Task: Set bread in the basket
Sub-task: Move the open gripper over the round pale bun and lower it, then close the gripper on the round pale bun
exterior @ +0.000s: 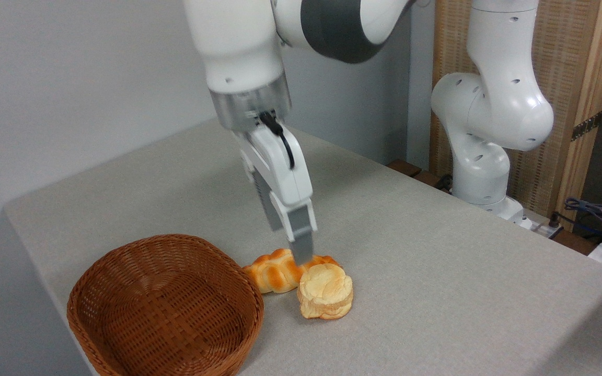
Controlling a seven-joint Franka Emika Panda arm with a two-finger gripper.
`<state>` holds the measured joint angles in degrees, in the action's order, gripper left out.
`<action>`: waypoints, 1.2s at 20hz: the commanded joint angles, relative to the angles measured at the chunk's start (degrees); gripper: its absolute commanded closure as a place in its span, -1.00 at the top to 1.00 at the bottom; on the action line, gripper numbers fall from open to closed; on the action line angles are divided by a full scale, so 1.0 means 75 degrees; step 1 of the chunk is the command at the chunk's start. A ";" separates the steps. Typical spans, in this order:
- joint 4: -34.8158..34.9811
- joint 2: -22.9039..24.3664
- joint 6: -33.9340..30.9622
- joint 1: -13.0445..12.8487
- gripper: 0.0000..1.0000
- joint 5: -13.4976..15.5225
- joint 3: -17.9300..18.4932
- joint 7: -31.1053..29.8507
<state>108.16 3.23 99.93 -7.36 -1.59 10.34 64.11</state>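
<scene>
A white robot arm reaches down from the top centre of the frame toward a grey table (437, 250), and its gripper (302, 255) is still moving near the middle of the picture, well above two pieces of bread. The bread (326, 290) named in the task, a small round puffy bun, pale yellow on top and darker orange beneath, sits on the table below and slightly right of the fingertip, which is still well clear of it. The bun is round, with no long axis to line up with. Both grey fingers are visible, one behind and to the left of the other, so I can tell that the gripper is spread, and it does not appear to hold anything. The nearer finger crosses in front of a braided loaf (272, 277), longer and orange-brown, lying left to right just behind the bun and touching it. To the lower left stands the basket (118, 271), brown woven wicker, shallow and with nothing in it, its right rim next to the loaf's left end and near the bun. I judge the fingers must shift slightly toward the lower right and come down to straddle the bun. Count: one arm, one gripper, one bun, one loaf, one basket.
</scene>
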 commanded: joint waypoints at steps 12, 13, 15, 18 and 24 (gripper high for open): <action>0.1492 -0.0032 0.1042 -0.0062 1.00 -0.0479 0.0051 0.0311; 0.1493 -0.0043 0.1078 -0.0050 1.00 -0.0479 0.0051 0.0311; 0.1504 -0.0055 0.1102 -0.0050 1.00 -0.0479 0.0062 0.0311; 0.1586 -0.0090 0.1125 -0.0050 1.00 -0.0584 0.0062 0.0299; 0.1657 -0.0196 0.1137 -0.0038 1.00 -0.0620 0.0062 0.0299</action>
<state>119.93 1.69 107.36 -7.42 -5.44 10.27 65.21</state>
